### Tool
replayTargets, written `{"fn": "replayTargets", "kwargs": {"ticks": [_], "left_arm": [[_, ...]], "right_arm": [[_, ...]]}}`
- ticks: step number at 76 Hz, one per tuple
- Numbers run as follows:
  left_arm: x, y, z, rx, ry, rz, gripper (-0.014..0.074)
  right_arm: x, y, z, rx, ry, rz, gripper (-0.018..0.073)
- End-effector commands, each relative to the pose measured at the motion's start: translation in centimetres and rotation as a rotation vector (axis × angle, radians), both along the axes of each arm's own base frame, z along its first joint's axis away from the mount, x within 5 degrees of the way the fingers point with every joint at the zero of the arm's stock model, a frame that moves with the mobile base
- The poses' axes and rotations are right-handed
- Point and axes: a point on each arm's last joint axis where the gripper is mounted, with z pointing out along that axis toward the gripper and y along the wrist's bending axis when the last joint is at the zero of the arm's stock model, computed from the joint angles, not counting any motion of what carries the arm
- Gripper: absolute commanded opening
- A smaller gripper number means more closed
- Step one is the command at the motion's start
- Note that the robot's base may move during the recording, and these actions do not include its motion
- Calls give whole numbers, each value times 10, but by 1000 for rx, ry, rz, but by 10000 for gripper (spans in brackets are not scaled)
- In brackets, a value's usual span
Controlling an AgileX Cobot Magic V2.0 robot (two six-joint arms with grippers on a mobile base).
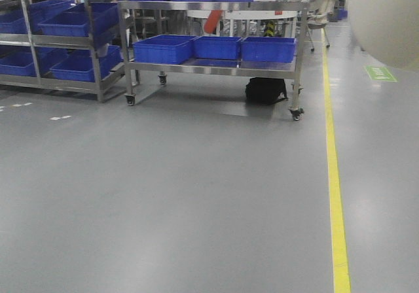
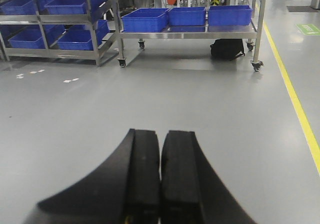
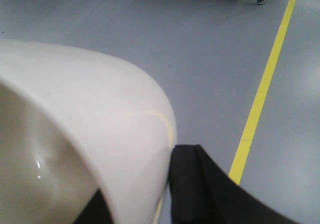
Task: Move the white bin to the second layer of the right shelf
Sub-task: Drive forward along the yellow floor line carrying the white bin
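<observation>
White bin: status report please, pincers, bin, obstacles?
Left pincer shut, empty. Right pincer shut on bin. Cart of blue crates far ahead.

A grey floor point(image 1: 163, 195) carries a wheeled steel cart point(image 1: 213, 68) with three blue crates point(image 1: 216, 47) on its lower shelf. A black bag point(image 1: 265, 90) lies under the cart's right end. A yellow line point(image 1: 335, 175) runs just right of the cart, and small white marks point(image 1: 60, 118) lie off to its left.
</observation>
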Motion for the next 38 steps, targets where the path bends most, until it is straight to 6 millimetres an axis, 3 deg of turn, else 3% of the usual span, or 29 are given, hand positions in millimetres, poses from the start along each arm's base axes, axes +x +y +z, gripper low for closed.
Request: {"fn": "replayTargets", "kwargs": {"ticks": [1,38], "left_arm": [[1,0,-4,-9,-62,-4,85],[1,0,-4,-9,-62,-4,85]], "right_arm": [[2,-1,20,26,-129,-17,48],[2,-1,20,26,-129,-17,48]]}}
